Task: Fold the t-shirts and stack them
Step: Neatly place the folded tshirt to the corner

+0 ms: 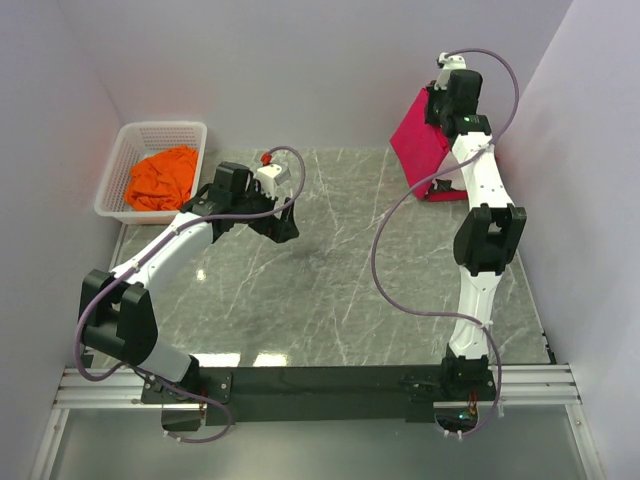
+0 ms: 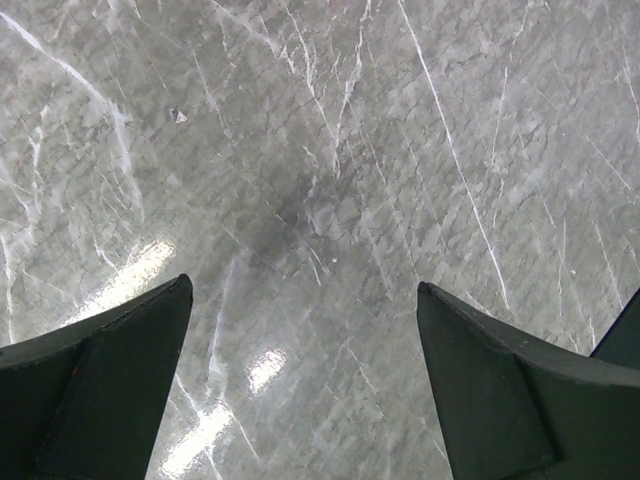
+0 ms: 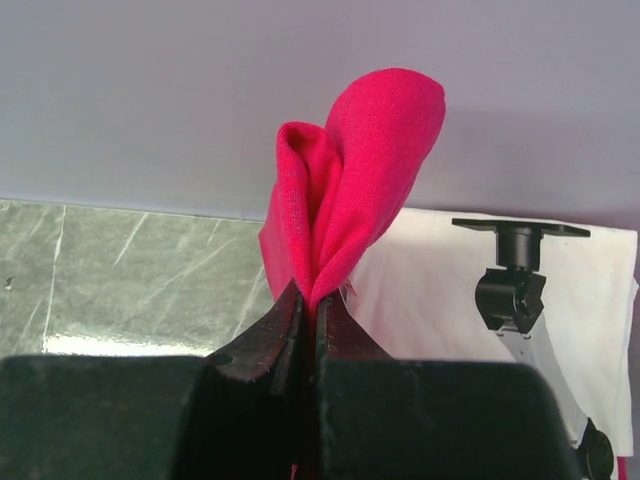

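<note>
Our right claw point(image 3: 308, 300) is clamped on a fold of the crimson t-shirt point(image 3: 350, 180), held up at the worktop's point(image 1: 330, 270) far right corner. Our left claw point(image 2: 305, 300) hangs wide apart over the marble. The orange t-shirt point(image 1: 162, 178) lies in the white basket point(image 1: 165, 127).

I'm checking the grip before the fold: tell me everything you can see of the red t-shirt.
The red t-shirt is plain crimson, soft matte fabric with no print. The right hand is shut on a bunched fold of it, which puffs up above the fingertips. From above, it hangs as a slanted sheet at the far right of the table, and its lower edge seems to rest on the tabletop.
</note>
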`<state>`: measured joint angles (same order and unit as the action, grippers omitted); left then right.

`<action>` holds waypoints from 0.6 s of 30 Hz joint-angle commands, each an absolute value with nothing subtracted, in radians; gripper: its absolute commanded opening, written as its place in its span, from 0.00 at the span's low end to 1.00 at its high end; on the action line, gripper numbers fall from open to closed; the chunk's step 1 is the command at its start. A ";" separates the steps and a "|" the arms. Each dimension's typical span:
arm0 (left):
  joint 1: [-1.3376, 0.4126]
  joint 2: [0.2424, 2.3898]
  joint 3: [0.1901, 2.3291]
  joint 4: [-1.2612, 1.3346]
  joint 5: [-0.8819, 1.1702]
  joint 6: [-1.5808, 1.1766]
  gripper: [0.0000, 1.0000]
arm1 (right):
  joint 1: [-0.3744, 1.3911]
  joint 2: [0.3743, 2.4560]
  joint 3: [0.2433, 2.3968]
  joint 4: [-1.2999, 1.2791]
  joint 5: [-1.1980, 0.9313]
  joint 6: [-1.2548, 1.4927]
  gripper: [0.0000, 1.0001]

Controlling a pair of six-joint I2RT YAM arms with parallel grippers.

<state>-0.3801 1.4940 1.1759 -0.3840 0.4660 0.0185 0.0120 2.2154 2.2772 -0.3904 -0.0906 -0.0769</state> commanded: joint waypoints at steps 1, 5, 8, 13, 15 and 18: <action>-0.377 1.474 1.173 -0.364 0.486 0.034 0.99 | -0.020 2.194 2.347 -0.350 -0.083 -0.106 0.00; -0.377 1.477 1.169 -0.359 0.492 0.032 0.99 | -0.031 2.192 2.350 -0.354 -0.084 -0.123 0.00; -0.377 1.486 1.172 -0.364 0.502 0.031 0.99 | -0.044 2.194 2.352 -0.351 -0.080 -0.136 0.00; -0.377 1.497 1.183 -0.374 0.506 0.040 0.99 | -0.081 2.209 2.352 -0.328 -0.075 -0.163 0.00; -0.377 1.503 1.187 -0.382 0.511 0.040 0.99 | -0.090 2.220 2.345 -0.315 -0.072 -0.182 0.00; -0.377 1.517 1.196 -0.391 0.515 0.041 0.99 | -0.110 2.250 2.353 -0.288 -0.068 -0.209 0.00</action>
